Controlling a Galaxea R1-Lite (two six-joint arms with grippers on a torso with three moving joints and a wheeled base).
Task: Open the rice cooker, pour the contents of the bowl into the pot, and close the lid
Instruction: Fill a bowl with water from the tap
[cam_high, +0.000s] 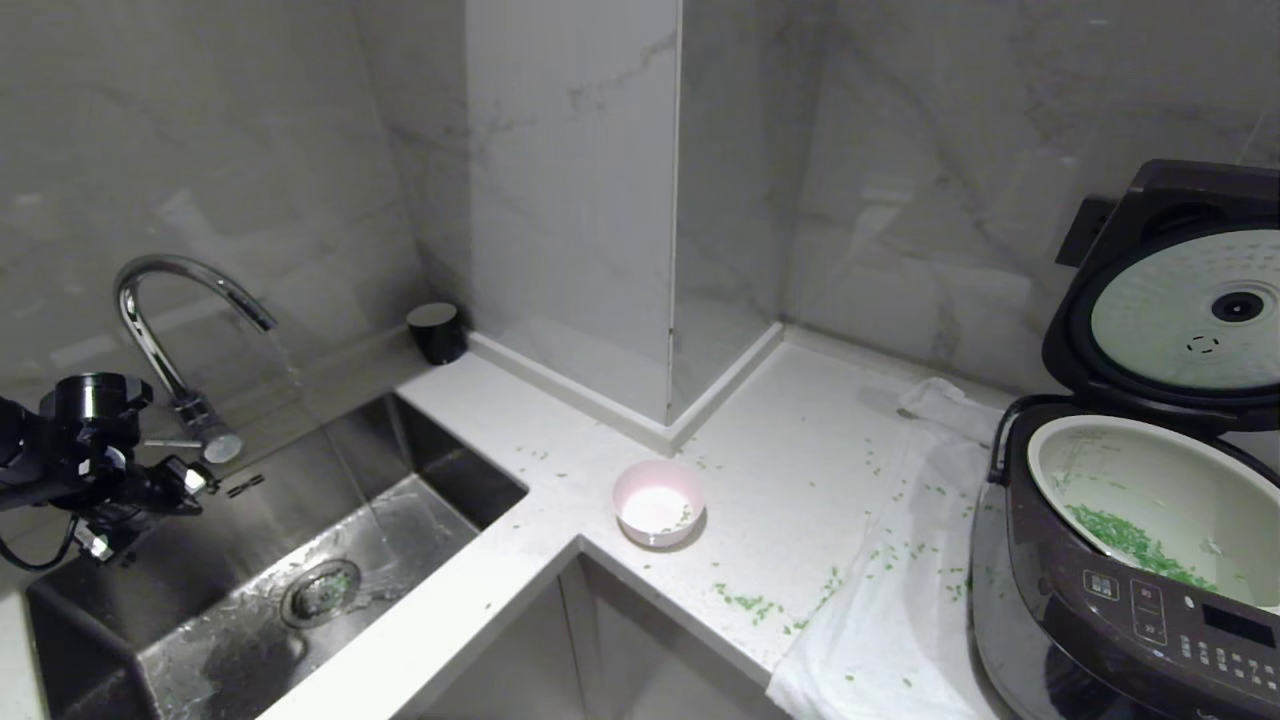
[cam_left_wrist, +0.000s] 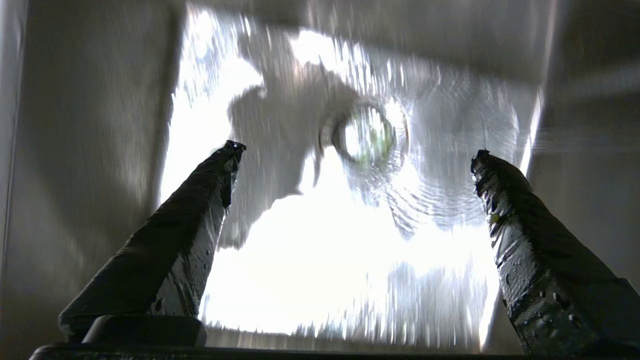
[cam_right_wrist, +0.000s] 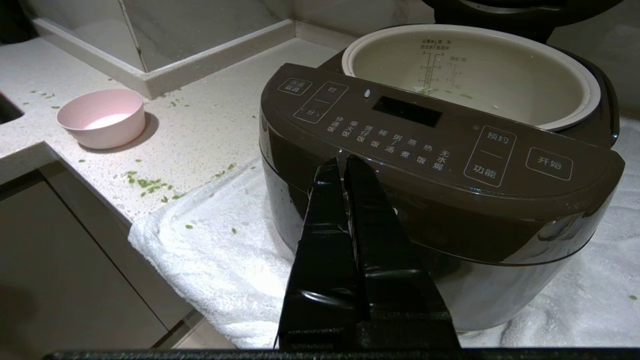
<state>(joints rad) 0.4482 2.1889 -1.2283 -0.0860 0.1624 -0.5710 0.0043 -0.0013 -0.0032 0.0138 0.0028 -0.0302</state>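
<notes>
The rice cooker (cam_high: 1130, 590) stands at the right on a towel, its lid (cam_high: 1190, 300) raised upright with the dimpled plate facing me. Green contents (cam_high: 1130, 545) lie in a heap inside the cream pot (cam_high: 1180, 480). The pink bowl (cam_high: 658, 503) sits upright on the counter's middle, almost empty, with a few green bits inside. Far from both, my left gripper (cam_high: 225, 483) hangs open over the sink, fingers (cam_left_wrist: 200, 210) wet and spread wide with nothing between them. In the right wrist view my right gripper (cam_right_wrist: 344, 161) is shut just before the cooker's (cam_right_wrist: 440, 150) front panel.
A steel sink (cam_high: 440, 460) with a drain (cam_high: 320, 592) fills the lower left; a thin stream of water runs from the chrome faucet (cam_high: 160, 300). A black cup (cam_high: 437, 330) stands in the corner. Green bits (cam_high: 745, 600) litter the counter and the white towel (cam_high: 900, 600).
</notes>
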